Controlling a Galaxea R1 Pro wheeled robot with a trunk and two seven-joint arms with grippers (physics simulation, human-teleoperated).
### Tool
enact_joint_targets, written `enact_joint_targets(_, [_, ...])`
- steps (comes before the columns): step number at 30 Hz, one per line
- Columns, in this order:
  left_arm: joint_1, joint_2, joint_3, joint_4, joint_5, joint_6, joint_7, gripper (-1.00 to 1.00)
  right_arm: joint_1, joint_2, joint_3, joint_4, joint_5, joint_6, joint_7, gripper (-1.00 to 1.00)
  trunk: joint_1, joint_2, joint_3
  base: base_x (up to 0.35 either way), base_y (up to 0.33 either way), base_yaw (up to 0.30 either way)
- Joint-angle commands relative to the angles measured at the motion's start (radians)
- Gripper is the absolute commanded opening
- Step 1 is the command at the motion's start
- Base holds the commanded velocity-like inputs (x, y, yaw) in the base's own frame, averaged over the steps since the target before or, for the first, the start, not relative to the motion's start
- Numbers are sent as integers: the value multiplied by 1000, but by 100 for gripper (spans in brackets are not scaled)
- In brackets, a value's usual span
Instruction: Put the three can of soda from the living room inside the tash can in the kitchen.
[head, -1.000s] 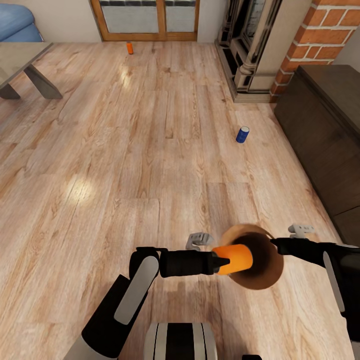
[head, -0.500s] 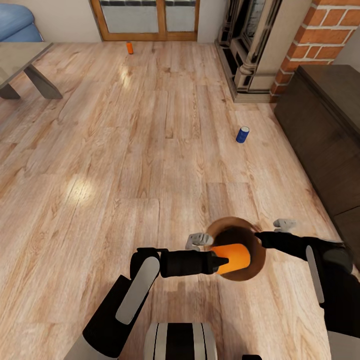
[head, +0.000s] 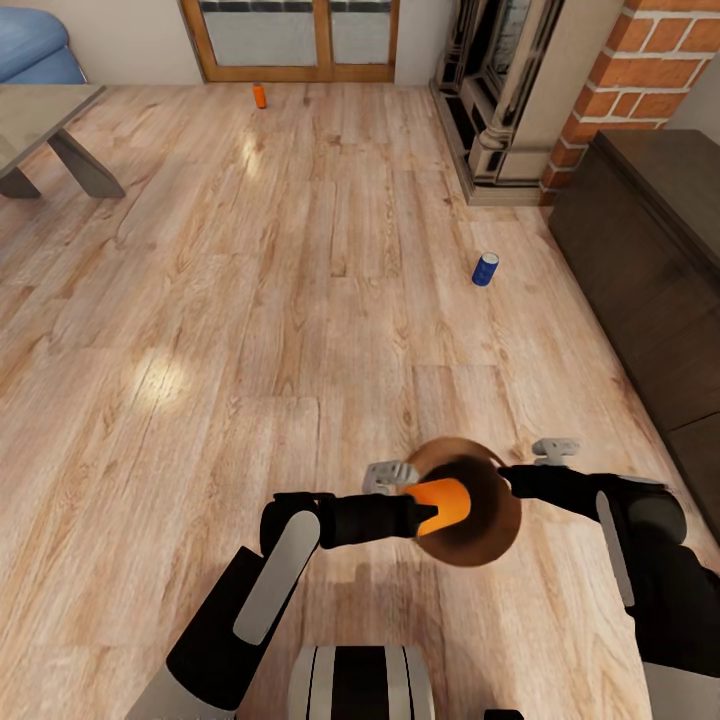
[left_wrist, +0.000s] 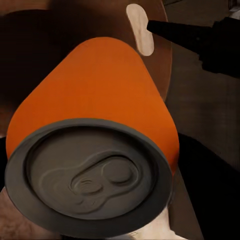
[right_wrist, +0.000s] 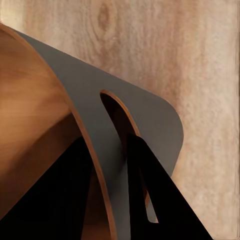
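Two claws are meeting low over the wood floor (head: 250, 330). Left claw (head: 425, 512) is pinching an orange soda can (head: 442, 502) at the mouth of the round copper-brown bin (head: 490, 535). Right claw (head: 508, 478) is clamping the bin's rim.

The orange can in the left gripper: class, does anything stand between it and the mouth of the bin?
Nothing visible does. The orange can in the left gripper already overlaps the open mouth of the bin, which the right gripper holds by the rim.
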Motion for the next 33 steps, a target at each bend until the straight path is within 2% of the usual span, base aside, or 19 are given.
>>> enact_joint_targets(1, [0, 0, 0, 1, 1, -2, 7, -100, 0, 0, 5, 0, -35, 11, 2, -100, 0, 0, 0, 0, 0, 0])
enact_joint_targets(5, [0, 0, 0, 3, -1, -25, 35, -100, 0, 0, 10, 0, -34, 11, 2, -100, 0, 0, 0, 0, 0, 0])
enact_joint_targets(7, [-6, 0, -4, 20, 1, -62, 79, -100, 0, 0, 11, 0, -34, 11, 2, -100, 0, 0, 0, 0, 0, 0])
enact_joint_targets(9, [-31, 0, -24, 46, 7, -82, 98, -100, 0, 0, 11, 0, -34, 11, 2, -100, 0, 0, 0, 0, 0, 0])
enact_joint_targets(10, [-54, 0, -55, 71, 12, -101, 106, -100, 0, -1, 11, 0, -34, 11, 2, -100, 0, 0, 0, 0, 0, 0])
enact_joint_targets(12, [-66, 0, -82, 95, 14, -126, 111, -100, -1, -2, 11, 0, -34, 11, 2, -100, 0, 0, 0, 0, 0, 0])
enact_joint_targets(14, [-69, 0, -88, 107, 14, -137, 112, -100, -1, -2, 11, 0, -34, 11, 2, -100, 0, 0, 0, 0, 0, 0])
enact_joint_targets(23, [-76, 0, -97, 151, 15, -190, 116, -100, -1, -4, 13, 0, -34, 11, 2, -100, 0, 0, 0, 0, 0, 0])
enact_joint_targets(26, [-139, 0, -97, 230, 23, -229, 116, -100, 0, -5, 13, 0, -34, 11, 2, -100, 0, 0, 0, 0, 0, 0])
enact_joint_targets(27, [-154, 0, -97, 248, 40, -235, 116, -100, 0, -6, 13, 0, -34, 11, 2, -100, 0, 0, 0, 0, 0, 0])
enact_joint_targets(32, [-163, 0, -97, 261, 60, -254, 116, -100, 0, -5, 13, 0, -34, 11, 2, -100, 0, 0, 0, 0, 0, 0])
enact_joint_targets(33, [-164, 0, -97, 261, 61, -256, 116, 100, 0, -5, 13, 0, -34, 11, 2, -100, 0, 0, 0, 0, 0, 0])
